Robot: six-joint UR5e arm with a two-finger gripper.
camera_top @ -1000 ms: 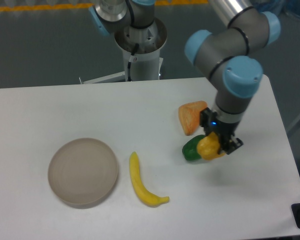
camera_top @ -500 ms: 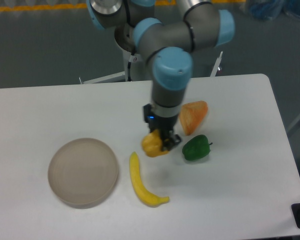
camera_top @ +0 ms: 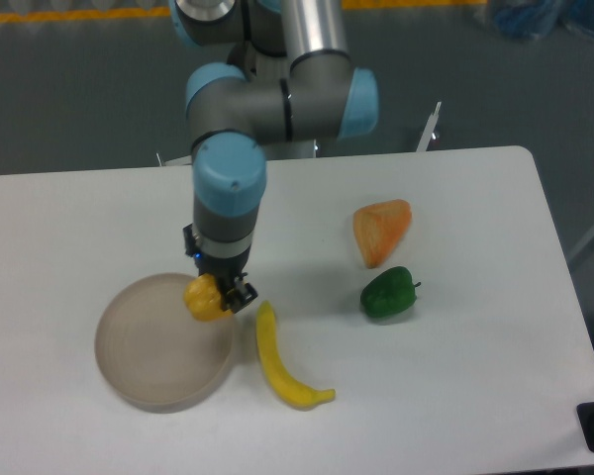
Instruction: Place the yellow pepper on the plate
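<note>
End effector (camera_top: 218,293) is clamped on the yellow pepper (camera_top: 204,298), pointing straight down from the wrist. Pepper is off the surface, held over the upper-right edge of the plate (camera_top: 148,361); from this angle it overlaps the rim, can't tell the height above it. Fingers are mostly hidden behind the pepper and the dark gripper body, so jaw gap itself isn't readable, but the pepper hangs from it with nothing under it.

Plate sits on the left part of the white tabletop (camera_top: 455,396), nothing lying inside it. Banana (camera_top: 277,358) lies just right of the plate, running top to bottom with its lower tip curling right; its upper end is near the end effector, not touching as far as I can see. Green pepper (camera_top: 388,293) is well to the right, stem pointing right. Orange wedge (camera_top: 380,231) sits just above the green pepper, close, small gap between them.

Arm comes down from the base at the top centre, grey links with blue joint caps, wrist vertical over the plate edge.
</note>
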